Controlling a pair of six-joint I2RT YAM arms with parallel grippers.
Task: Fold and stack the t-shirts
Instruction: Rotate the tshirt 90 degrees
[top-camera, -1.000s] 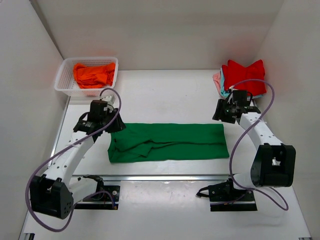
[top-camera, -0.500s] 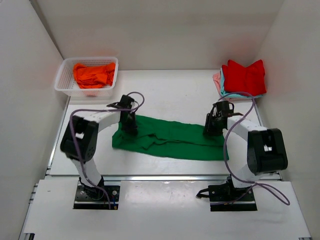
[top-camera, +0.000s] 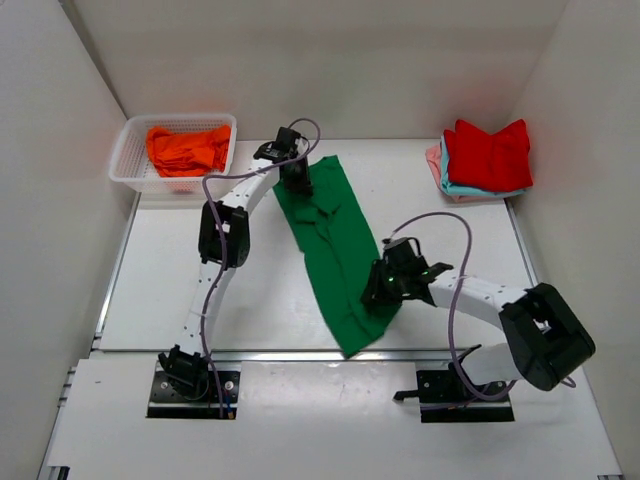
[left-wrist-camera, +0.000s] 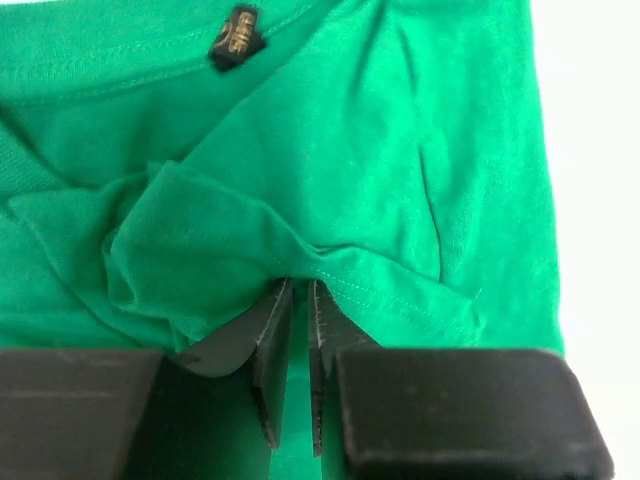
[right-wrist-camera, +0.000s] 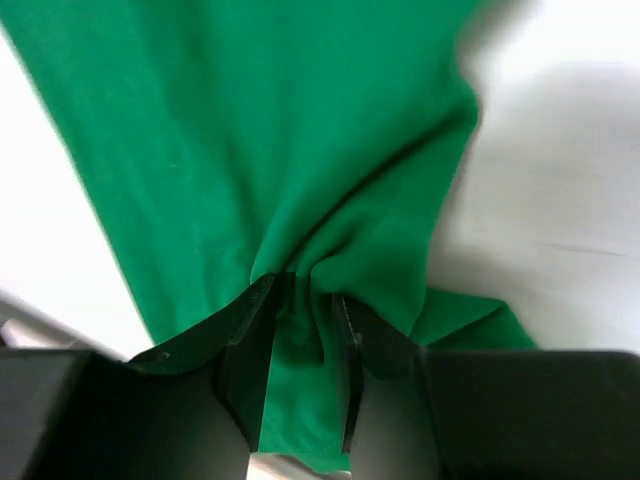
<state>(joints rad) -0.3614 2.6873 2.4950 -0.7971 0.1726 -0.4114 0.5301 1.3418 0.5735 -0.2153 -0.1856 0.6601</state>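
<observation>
The bright green t-shirt (top-camera: 335, 240) lies as a long folded band running diagonally from the back centre of the table to the front edge. My left gripper (top-camera: 296, 182) is at its far end, next to the collar with the black neck label (left-wrist-camera: 237, 35). Its jaws (left-wrist-camera: 298, 290) are shut on a bunched fold of the green cloth (left-wrist-camera: 400, 150). My right gripper (top-camera: 378, 292) is at the near end, part open around a pinched ridge of the green cloth (right-wrist-camera: 250, 130). Red (top-camera: 487, 152), light blue (top-camera: 455, 187) and pink (top-camera: 433, 158) t-shirts are stacked at the back right.
A white mesh basket (top-camera: 125, 160) at the back left holds a crumpled orange t-shirt (top-camera: 185, 147). White walls enclose the table on the left, back and right. The left arm stretches far back, with its cable looping over the shirt's far end.
The green shirt has swung from lying across the table to running back to front. The left gripper went to the back, the right toward the front centre, and both jaws narrowed on cloth.
</observation>
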